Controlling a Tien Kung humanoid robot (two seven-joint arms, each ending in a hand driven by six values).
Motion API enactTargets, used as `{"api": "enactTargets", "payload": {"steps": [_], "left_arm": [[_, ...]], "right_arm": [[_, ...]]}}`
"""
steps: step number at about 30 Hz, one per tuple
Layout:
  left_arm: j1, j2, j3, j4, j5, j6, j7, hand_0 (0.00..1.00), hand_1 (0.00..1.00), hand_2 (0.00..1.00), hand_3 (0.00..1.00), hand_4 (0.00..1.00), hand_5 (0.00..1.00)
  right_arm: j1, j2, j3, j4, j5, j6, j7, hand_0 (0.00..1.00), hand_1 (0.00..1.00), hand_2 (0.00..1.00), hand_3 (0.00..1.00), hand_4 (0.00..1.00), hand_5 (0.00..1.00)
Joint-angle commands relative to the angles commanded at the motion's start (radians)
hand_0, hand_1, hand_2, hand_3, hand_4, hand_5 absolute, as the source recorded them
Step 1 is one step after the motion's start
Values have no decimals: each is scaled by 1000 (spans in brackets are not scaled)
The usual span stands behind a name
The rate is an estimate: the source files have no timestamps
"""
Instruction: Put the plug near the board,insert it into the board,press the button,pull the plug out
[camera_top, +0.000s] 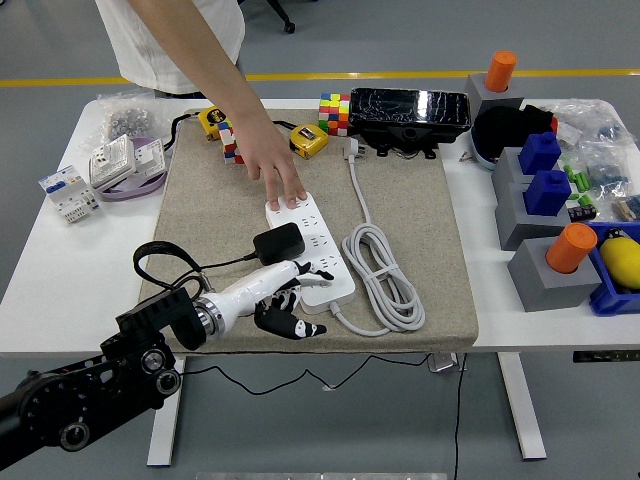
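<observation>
Black plug (278, 243) seated in white board (310, 251).

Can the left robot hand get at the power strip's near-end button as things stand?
Probably yes: the left robot hand already lies at the power strip's near end, nothing between. The person's hand holds only the far end; the black plug sits beside.

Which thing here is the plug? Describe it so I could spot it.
On the beige mat covering the white table, find the white power strip. The plug is the black block at its left edge, the only black thing there, with a thin black cord.
</observation>
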Motion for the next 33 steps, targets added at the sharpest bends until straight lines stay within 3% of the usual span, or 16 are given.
{"api": "enactTargets", "payload": {"steps": [4, 5, 6, 10, 11, 13, 16, 17, 23, 24, 33], "left_arm": [[2, -1, -15, 11, -37, 59, -104, 100, 49, 190, 609, 845, 225], [2, -1, -17, 14, -42, 68, -115, 100, 49, 190, 609, 845, 225], [3, -1, -18, 22, -45, 87, -129, 168, 110, 241, 593, 843, 226], [3, -3, -21, 45, -60, 169, -182, 168, 110, 241, 593, 843, 226], [2, -4, -24, 50, -63, 184, -190, 307, 282, 425, 586, 844, 230], [0, -10, -34, 66, -47, 210, -198, 307, 282, 425, 586, 844, 230], [-1, -25, -62, 97, 20, 234, -192, 307, 282, 425, 586, 844, 230], [-2, -30, -72, 108, 52, 243, -185, 720, 699, 597, 650, 862, 215], [-18, -53, -97, 167, 202, 255, -102, 720, 699, 597, 650, 862, 215], [-21, -56, -98, 175, 207, 254, -92, 850, 841, 785, 812, 998, 321], [-25, -82, -107, 248, 237, 249, -64, 839, 835, 781, 815, 998, 320]], "right_arm": [[1, 1, -2, 0, 1, 0, 0, 537, 625, 611, 549, 883, 410], [1, 1, -2, 0, 1, 0, 0, 537, 625, 611, 549, 883, 410], [1, 1, -3, 0, 1, 0, 0, 537, 625, 611, 548, 882, 409], [0, 1, -4, -1, 2, 0, 0, 537, 625, 611, 548, 882, 409], [0, 1, -3, -1, 2, 0, 0, 537, 626, 611, 548, 882, 410], [0, 1, -4, -2, 3, 0, 0, 537, 626, 611, 548, 882, 410], [1, 1, -5, -1, 3, 0, 0, 537, 626, 611, 548, 882, 410], [1, 1, -5, -1, 3, 0, 0, 537, 625, 611, 548, 882, 409], [2, 1, -7, -1, 5, 0, 0, 537, 625, 611, 548, 882, 409], [1, 1, -8, -1, 5, 0, 0, 537, 625, 611, 548, 882, 409], [0, 1, -11, -3, 6, 1, 0, 537, 625, 611, 549, 882, 409]]}}
